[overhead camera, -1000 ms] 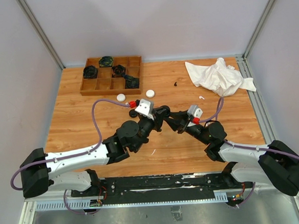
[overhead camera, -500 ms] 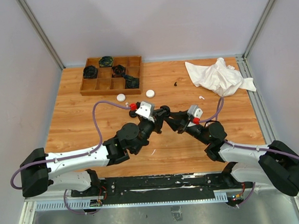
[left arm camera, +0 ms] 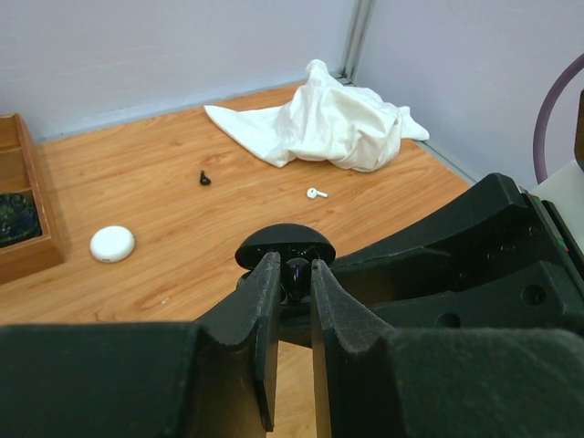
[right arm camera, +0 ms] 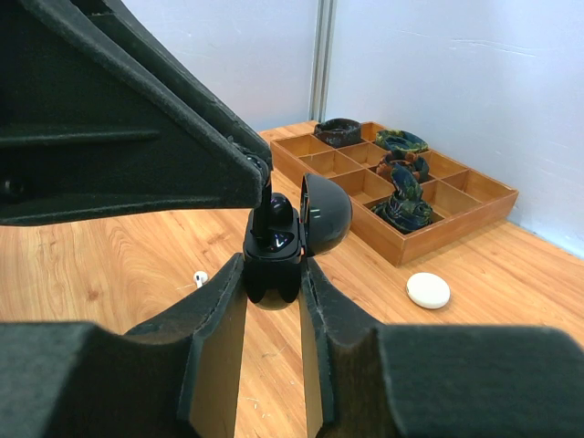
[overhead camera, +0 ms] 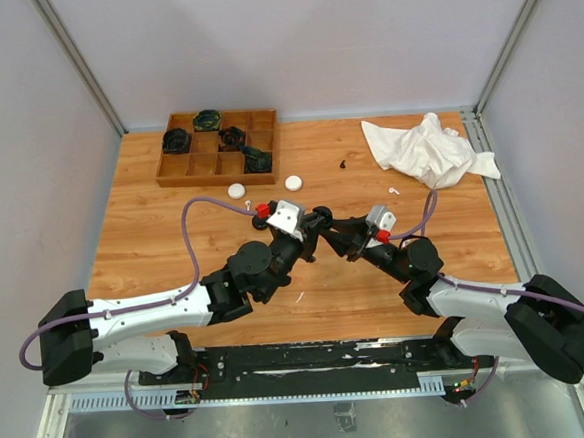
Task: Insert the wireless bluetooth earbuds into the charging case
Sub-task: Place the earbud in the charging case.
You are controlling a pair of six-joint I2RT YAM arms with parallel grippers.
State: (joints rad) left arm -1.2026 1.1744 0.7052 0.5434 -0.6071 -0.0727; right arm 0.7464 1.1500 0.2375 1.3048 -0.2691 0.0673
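Black earbud [right arm camera: 278, 215] stays in left tool [left arm camera: 293, 274], case [right arm camera: 321, 215] in right tool [right arm camera: 273, 287].

Your left arm [overhead camera: 148, 309] and right arm [overhead camera: 483, 301] match: white shells dotted with dark screws on the long links, black joints, blocky black shoulder housings. A purple cable [overhead camera: 185, 236] loops along each. Each wrist carries a pale grey camera block [overhead camera: 289, 214] with a red fitting [overhead camera: 262, 210]. Your left tool [left arm camera: 294, 274] and right tool [right arm camera: 274, 278] have matte black, wedge-shaped fingers.
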